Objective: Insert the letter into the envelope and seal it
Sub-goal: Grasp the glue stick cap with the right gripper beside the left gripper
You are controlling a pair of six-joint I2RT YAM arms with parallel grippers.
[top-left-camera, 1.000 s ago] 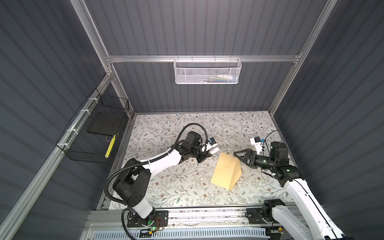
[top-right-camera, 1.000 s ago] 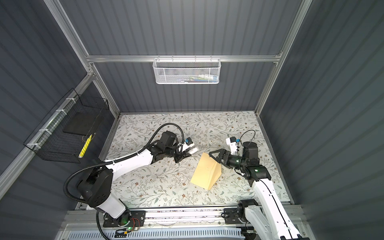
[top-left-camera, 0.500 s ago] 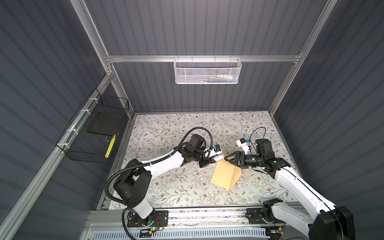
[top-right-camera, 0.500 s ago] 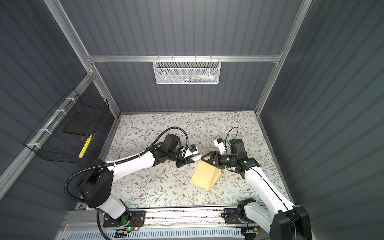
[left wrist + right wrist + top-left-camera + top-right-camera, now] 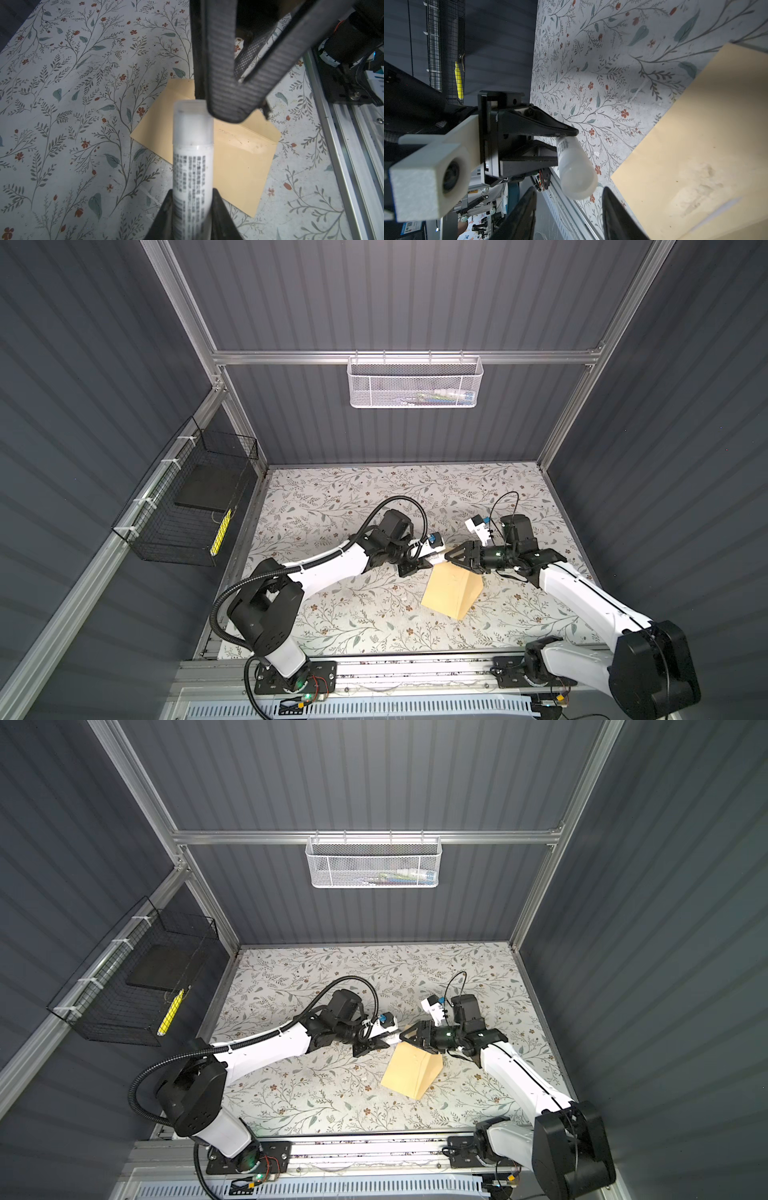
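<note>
Nearest the front rail (image 5: 415, 668), the envelope (image 5: 451, 591) lies on the floral tabletop (image 5: 332, 497), right of centre. Its flap (image 5: 471, 589) is unsealed and angled up on the right arm's side. Just past its far corner the two hands come nose to nose above the tabletop. The left hand (image 5: 192, 207) is clamped on a white tube (image 5: 192, 155) (printed label, frosted cap), which points at the right hand (image 5: 570, 190). That hand's fingers (image 5: 527, 207) stand apart on either side of the cap, with gaps showing in the right wrist view. Farther off, a black wire basket (image 5: 187, 506) hangs on the left wall, and a white mesh basket (image 5: 415, 383) on the back wall.
</note>
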